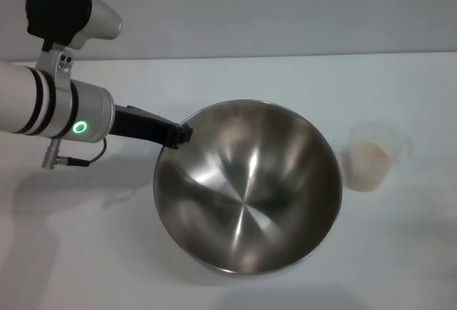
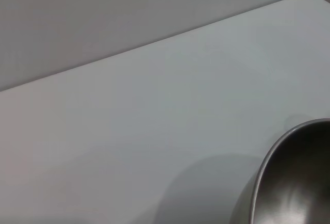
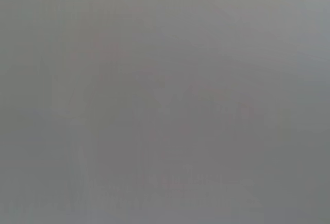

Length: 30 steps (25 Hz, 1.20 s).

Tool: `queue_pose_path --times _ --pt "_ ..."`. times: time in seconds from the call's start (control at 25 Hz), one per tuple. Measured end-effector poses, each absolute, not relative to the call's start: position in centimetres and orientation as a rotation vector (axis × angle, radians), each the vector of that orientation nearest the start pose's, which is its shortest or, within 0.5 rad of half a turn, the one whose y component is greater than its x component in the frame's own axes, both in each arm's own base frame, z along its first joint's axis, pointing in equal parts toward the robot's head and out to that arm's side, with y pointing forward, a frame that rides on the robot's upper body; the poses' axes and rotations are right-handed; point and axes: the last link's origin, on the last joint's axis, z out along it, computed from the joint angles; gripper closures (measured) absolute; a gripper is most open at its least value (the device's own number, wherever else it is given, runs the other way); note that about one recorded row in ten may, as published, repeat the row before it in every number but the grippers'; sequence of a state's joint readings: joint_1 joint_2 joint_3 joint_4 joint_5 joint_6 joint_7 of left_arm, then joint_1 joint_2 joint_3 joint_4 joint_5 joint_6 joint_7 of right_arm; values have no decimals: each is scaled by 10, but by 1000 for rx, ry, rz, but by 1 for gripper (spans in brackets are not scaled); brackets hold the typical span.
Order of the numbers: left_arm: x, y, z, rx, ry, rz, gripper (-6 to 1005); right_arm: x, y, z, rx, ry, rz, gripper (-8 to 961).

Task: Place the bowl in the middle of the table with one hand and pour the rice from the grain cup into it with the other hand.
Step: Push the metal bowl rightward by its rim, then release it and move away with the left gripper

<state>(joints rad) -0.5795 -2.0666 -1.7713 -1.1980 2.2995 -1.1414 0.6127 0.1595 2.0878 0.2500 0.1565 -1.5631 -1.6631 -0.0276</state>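
Left end effector [image 1: 178, 136]: gripping the far-left rim of the bowl [image 1: 246, 185], fingers pinching the edge.
Bowl: sitting roughly mid-desk [image 1: 235, 78], open side up, looking empty.
Grain cup [image 1: 372, 156]: standing upright just beside the bowl, on its right, holding the rice [image 1: 369, 160].
Key relation: cup is lying on the bowl's far side from the left end effector; right arm likely being nearer.
Right end effector: not showing; state impossible to tell.

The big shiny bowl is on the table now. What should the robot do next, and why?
Probably bring the right arm, not in view, to the small clear plastic grain cup. The off-white rice is still inside it, and the large stainless-steel bowl is empty on the white table, with the left gripper at its rim.
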Motion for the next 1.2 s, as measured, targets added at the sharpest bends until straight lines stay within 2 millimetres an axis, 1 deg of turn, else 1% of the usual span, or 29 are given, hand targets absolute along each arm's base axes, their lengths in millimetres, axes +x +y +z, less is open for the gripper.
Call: queue_pose_path --times 0.64,1.0,1.2 --pt "-180 393 -14 -2478 -1015 -65 927 368 208 23 -1274 360 630 185" --pt "-179 393 -14 -2481 -1011 -65 920 368 208 23 -1275 361 628 185" --pt "-178 393 -13 -2482 -1005 -69 886 369 208 23 -1275 361 627 186"
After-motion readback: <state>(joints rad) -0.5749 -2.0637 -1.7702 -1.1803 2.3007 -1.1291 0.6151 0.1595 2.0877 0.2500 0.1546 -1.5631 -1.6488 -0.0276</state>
